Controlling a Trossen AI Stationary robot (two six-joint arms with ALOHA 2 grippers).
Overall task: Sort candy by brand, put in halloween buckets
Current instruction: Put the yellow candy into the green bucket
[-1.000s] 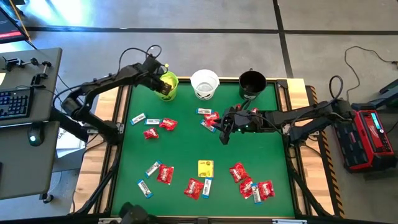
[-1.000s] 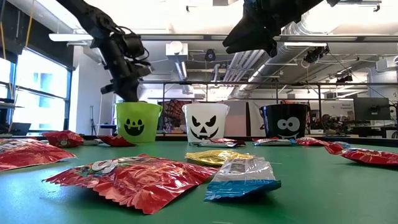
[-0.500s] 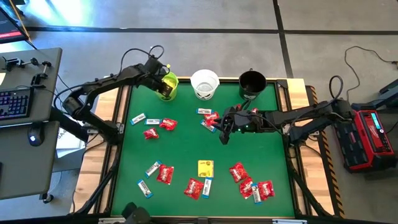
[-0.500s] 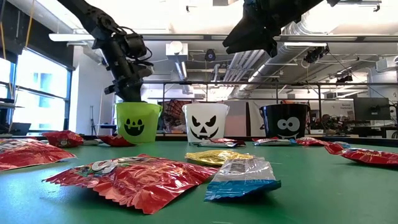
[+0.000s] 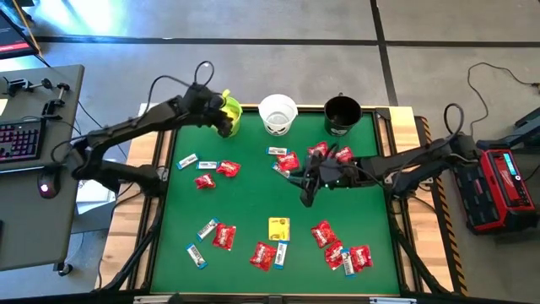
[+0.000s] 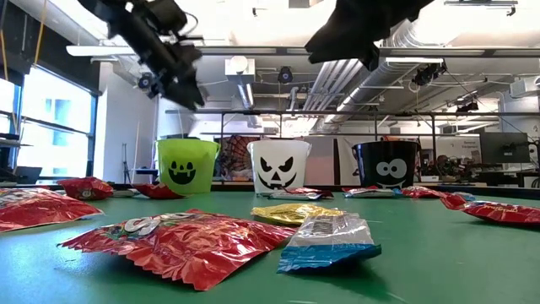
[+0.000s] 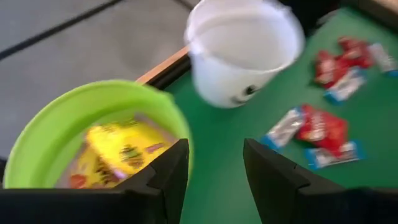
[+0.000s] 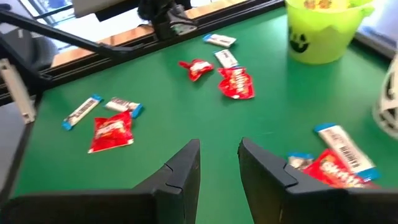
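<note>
The lime green bucket (image 5: 234,108) stands at the table's far left with a yellow packet (image 7: 118,149) inside it. The white bucket (image 5: 278,114) and the black bucket (image 5: 342,114) stand to its right along the far edge. My left gripper (image 7: 214,155) hangs open above the green bucket's near rim, seen raised in the low view (image 6: 181,80). My right gripper (image 8: 217,149) is open over the middle of the table (image 5: 305,192), above bare felt near red packets (image 5: 287,160). Red packets, blue-and-white bars and one yellow packet (image 5: 278,228) lie flat on the felt.
Candy lies scattered in clusters: at the left (image 5: 207,171), near left (image 5: 215,235), near right (image 5: 342,249) and beside the right arm (image 5: 331,153). The felt between the clusters is bare. A wooden rim (image 5: 405,118) frames the table.
My left gripper has risen out of the green bucket, tipping less steeply downward. The right arm has swung a little toward the near edge, uncovering red packets behind it.
</note>
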